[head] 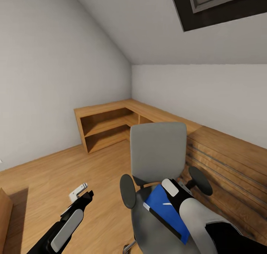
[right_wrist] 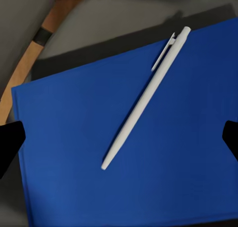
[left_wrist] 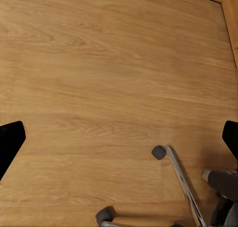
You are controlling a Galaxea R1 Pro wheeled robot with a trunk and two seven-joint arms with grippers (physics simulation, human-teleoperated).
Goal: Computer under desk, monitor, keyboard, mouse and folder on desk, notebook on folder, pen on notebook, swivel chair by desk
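Right claw (right_wrist: 119, 137) spread above the pen (right_wrist: 145, 97) on the folder (right_wrist: 74, 137), on the chair (head: 157, 150) seat.
The loose pen may roll off if the folder tilts; left claw (left_wrist: 119, 137) also spread, over the floor.
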